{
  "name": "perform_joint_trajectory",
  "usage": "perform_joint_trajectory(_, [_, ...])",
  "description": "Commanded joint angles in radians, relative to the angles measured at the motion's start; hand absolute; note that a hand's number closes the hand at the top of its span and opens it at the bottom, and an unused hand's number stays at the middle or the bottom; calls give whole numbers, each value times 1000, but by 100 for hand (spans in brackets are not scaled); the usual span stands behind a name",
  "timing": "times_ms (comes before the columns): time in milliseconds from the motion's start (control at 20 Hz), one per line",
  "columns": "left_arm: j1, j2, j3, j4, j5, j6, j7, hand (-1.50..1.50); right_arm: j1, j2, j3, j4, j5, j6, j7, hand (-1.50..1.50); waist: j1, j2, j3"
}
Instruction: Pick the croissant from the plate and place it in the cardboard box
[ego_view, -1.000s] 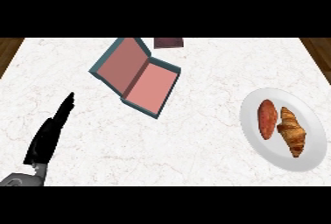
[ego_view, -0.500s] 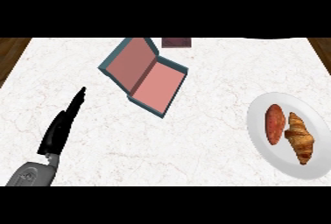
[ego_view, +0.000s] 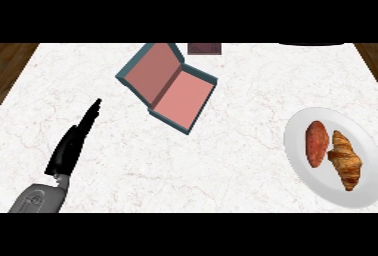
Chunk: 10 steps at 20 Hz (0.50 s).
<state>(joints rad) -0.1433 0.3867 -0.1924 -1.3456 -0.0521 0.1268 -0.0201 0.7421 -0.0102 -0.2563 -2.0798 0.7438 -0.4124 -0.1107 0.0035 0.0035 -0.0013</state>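
Lighting's pretty flat and bright here, the white marble counter (ego_view: 221, 165) is evenly lit with no glare spots. Hardly any cast shadows, just slightly darker inner walls on the open box (ego_view: 168, 85). The plate (ego_view: 306, 170) looks stretched toward the right edge.

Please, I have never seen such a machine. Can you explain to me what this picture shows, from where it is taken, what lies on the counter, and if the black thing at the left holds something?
The picture is taken from the robot's head, looking steeply down at a white marble counter. The black thing is the robot's left hand on a grey forearm; its fingers are straight and it holds nothing. The right hand is not in the picture. Near the top lies an open box, reddish inside with blue-grey edges. At the right stands a white plate with two foods side by side: a croissant and, left of it, a reddish oval piece. A small dark object sits at the far edge; I cannot tell what it is.
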Motion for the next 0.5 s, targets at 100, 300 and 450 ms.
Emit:
perform_joint_trajectory(100, [26,-30,14,27,-30,-9,-52,0,-198,-44,-23,69,88,122,204,-150,0,-2,1])
perform_joint_trajectory(300, [-7,-48,46,62,-50,-24,-52,0,-257,-21,12,170,104,103,174,-150,-4,-3,1])
perform_joint_trajectory(450, [57,-82,40,61,-78,-15,-90,0,-209,-7,2,180,102,77,101,-150,-6,-4,1])
